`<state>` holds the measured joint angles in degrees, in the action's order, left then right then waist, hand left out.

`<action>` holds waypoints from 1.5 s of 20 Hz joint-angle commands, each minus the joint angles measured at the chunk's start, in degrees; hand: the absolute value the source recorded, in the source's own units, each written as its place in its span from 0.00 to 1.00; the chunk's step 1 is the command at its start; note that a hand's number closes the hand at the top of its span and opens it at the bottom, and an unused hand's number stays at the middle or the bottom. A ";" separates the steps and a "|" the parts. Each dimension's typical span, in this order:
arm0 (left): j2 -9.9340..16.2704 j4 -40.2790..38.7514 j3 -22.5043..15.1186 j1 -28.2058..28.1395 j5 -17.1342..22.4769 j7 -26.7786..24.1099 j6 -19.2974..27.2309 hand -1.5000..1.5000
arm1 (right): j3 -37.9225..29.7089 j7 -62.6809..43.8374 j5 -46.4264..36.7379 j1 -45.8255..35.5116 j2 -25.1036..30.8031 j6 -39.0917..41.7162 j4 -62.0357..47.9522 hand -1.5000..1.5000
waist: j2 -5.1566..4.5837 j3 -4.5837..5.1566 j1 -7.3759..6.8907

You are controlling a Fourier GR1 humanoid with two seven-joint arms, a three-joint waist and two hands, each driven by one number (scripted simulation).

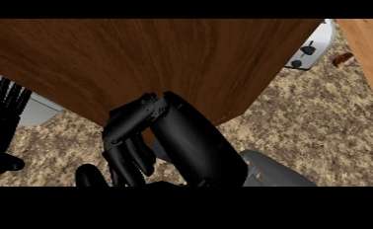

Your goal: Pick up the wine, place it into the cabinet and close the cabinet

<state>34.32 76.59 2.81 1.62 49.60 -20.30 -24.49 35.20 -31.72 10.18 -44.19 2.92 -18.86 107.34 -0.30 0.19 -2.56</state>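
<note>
Against the lower edge of the cabinet door (146, 60), the right hand (189, 139) rests with its back up and its fingers (131, 119) bent downward, holding nothing that I can see. It probably pushes the door to shut it. Left of the door, only dark fingers of the left hand (11, 109) show; their state I cannot tell. No wine is visible; perhaps it is already behind the door.

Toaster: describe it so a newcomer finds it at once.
Start at the big brown wooden cabinet filling the top of the head view. Past its right edge, on the speckled counter, stands the toaster, the only white thing there, with black knobs, left of a small brown item.
</note>
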 commanded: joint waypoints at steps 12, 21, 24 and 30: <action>-4.00 -2.01 2.96 0.65 -5.73 -1.17 -0.50 0.00 | -10.04 10.18 9.11 -9.21 -2.91 2.40 -25.39 1.00 | 0.29 -0.18 2.16; -2.65 -1.07 4.74 1.49 -1.58 4.35 -1.95 0.00 | -18.07 17.16 7.99 -11.01 -0.60 11.33 -37.45 1.00 | 0.13 -0.19 2.02; -2.42 -0.64 4.77 0.96 -2.00 3.74 -3.11 0.00 | -19.33 22.55 7.10 -10.82 2.25 14.78 -41.78 1.00 | -0.16 -0.18 1.51; -2.95 -1.85 5.73 1.41 -2.51 2.26 -3.72 0.00 | -20.86 24.79 7.24 -10.89 3.20 16.32 -44.31 1.00 | -0.39 -0.15 1.47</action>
<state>31.93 75.28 8.28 2.19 47.23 -17.62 -28.27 20.59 -8.58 18.49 -54.32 0.91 -1.89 71.55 2.06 0.74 -1.76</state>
